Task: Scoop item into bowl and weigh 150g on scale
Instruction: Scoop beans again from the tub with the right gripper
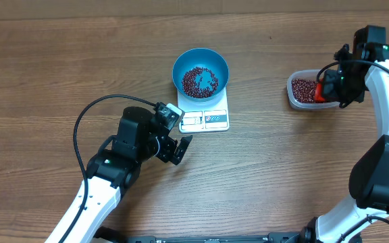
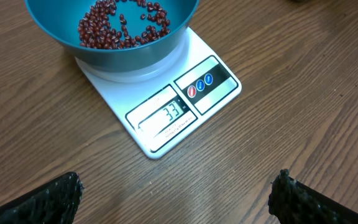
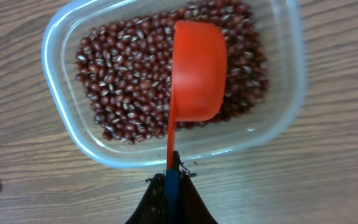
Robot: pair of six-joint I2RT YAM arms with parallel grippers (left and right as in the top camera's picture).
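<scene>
The blue bowl [image 1: 200,71] stands on the white scale [image 1: 206,121] with a thin layer of red-brown beans [image 2: 123,25] in it. The scale's display [image 2: 166,116] reads 33. My left gripper [image 2: 176,202] is open over bare table just in front of the scale, with nothing between its fingers. My right gripper [image 3: 171,180] is shut on the handle of an orange-red scoop [image 3: 194,68]. The scoop's cup is down in the clear plastic tub [image 3: 278,118], among more beans [image 3: 123,81]. The cup's inside is hidden.
The clear tub [image 1: 301,90] sits at the right of the wooden table, well apart from the scale. The left arm [image 1: 123,158] and its black cable lie at the lower left. The right arm [image 1: 383,135] runs down the right edge.
</scene>
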